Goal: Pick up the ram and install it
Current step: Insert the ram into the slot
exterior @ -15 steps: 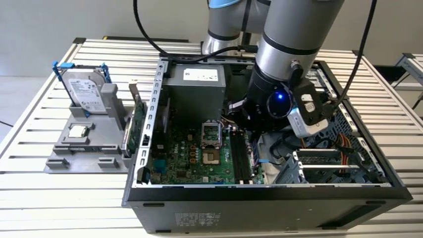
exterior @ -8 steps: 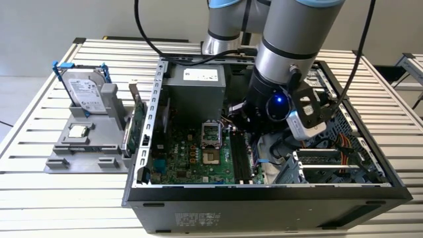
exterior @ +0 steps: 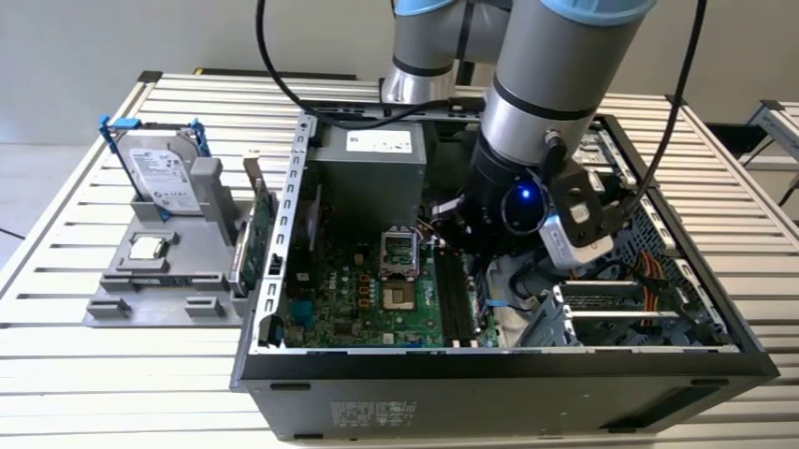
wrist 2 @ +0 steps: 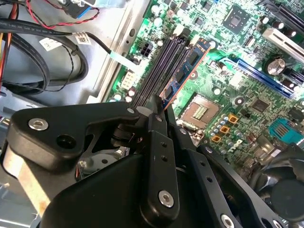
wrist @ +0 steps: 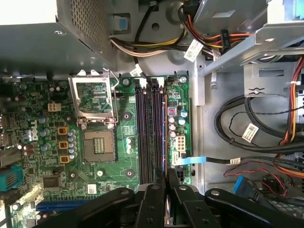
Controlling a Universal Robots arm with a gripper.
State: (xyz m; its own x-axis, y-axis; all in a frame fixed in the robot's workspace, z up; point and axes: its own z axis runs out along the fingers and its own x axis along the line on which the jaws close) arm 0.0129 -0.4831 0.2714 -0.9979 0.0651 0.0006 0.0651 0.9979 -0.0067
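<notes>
Hovering inside the computer case, the end effector clamps the ram, its long axis parallel with the memory slots directly beneath.

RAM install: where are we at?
Pickup looks done: the gripper is inside the open PC case, jaws shut on the RAM stick. In hand: in the second wrist view the stick stands on edge over the memory slots, beside the CPU socket. Left: I can't tell whether it's seated, and the jaws haven't let go.
</notes>
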